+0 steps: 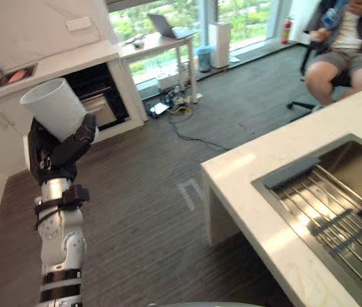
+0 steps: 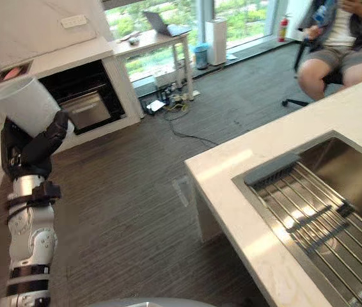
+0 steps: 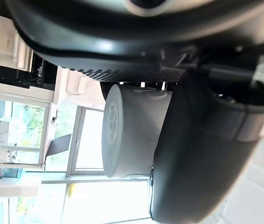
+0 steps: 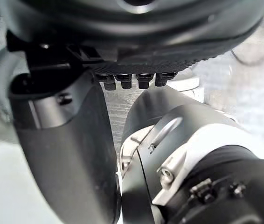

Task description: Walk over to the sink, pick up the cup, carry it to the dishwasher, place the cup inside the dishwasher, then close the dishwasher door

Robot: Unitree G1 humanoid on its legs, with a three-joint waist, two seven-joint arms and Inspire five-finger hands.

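My left hand (image 1: 59, 153) is raised at the left of the eye views, shut on a white cup (image 1: 53, 105) that tilts with its mouth up and to the left. In the left wrist view the cup (image 3: 132, 135) lies against the palm with the thumb (image 3: 202, 154) wrapped across it. The dishwasher (image 1: 98, 96) is a dark open bay under the far counter, with a grey rack or door showing at its front. The steel sink (image 1: 334, 204) with a wire grid sits in the white island at the right. My right hand (image 4: 62, 154) hangs idle with relaxed fingers.
The white island counter (image 1: 245, 173) juts in from the right, its corner near the middle. A person (image 1: 347, 45) sits on a chair at the back right. A desk (image 1: 162, 41) with a laptop stands by the window, cables (image 1: 181, 102) on the floor beneath. Dark floor (image 1: 149, 192) lies between.
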